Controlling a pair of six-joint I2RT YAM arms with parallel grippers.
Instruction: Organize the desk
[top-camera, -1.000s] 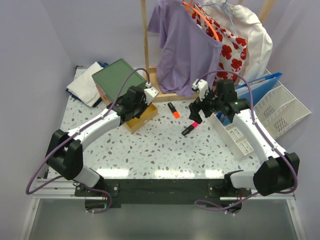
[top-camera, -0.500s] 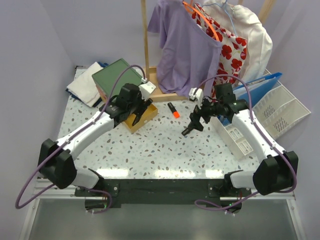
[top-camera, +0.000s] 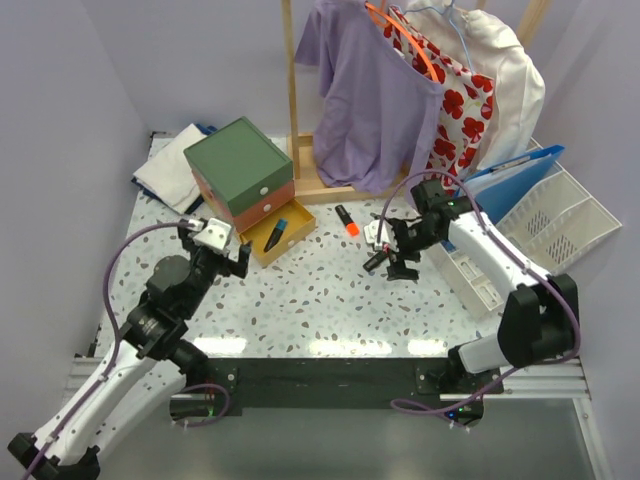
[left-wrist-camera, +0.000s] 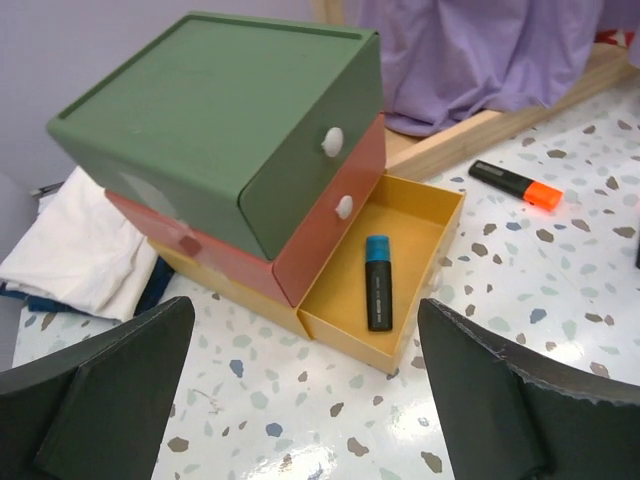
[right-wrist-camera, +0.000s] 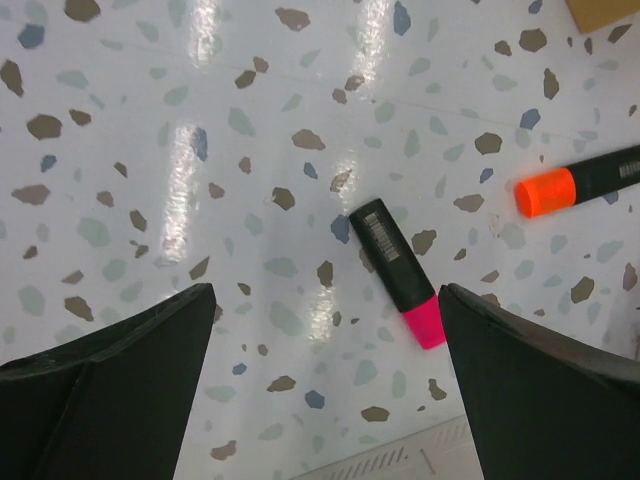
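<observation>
From above, the counter (top-camera: 300, 300) fills the middle of the view, from the black bar at 6 o'clock up to the wooden clothes rack (top-camera: 292, 100) at 12 o'clock. At about 10 o'clock stands a stack of drawers (top-camera: 240, 165). Its lowest one, the yellow drawer (top-camera: 292, 232), is pulled out, I think so that pens can be dropped inside. A blue marker (top-camera: 275, 236) lies in it. The left pincer (top-camera: 222, 252) hangs wide and holds nothing, near the drawer at its 7 o'clock. The right pincer (top-camera: 392, 252) hovers at about 3 o'clock over a pink highlighter (top-camera: 374, 263). An orange highlighter (top-camera: 347, 221) lies apart at its 11 o'clock.

In the left wrist view, both fingers (left-wrist-camera: 110, 390) are far apart at the lower corners, with nothing between them. The blue marker lies flat on the drawer floor, nearly pointing at 12 o'clock, and the orange highlighter lies on the counter at 2 o'clock. The pincer seems only to face the drawer, perhaps leaving room for the other arm.

In the right wrist view, the fingers (right-wrist-camera: 100, 390) also stand wide and empty. The pink highlighter lies on the counter between them, its cap toward 5 o'clock. The fingers are not touching it. This wide stance above the pen looks like the preparation to close on it.
</observation>
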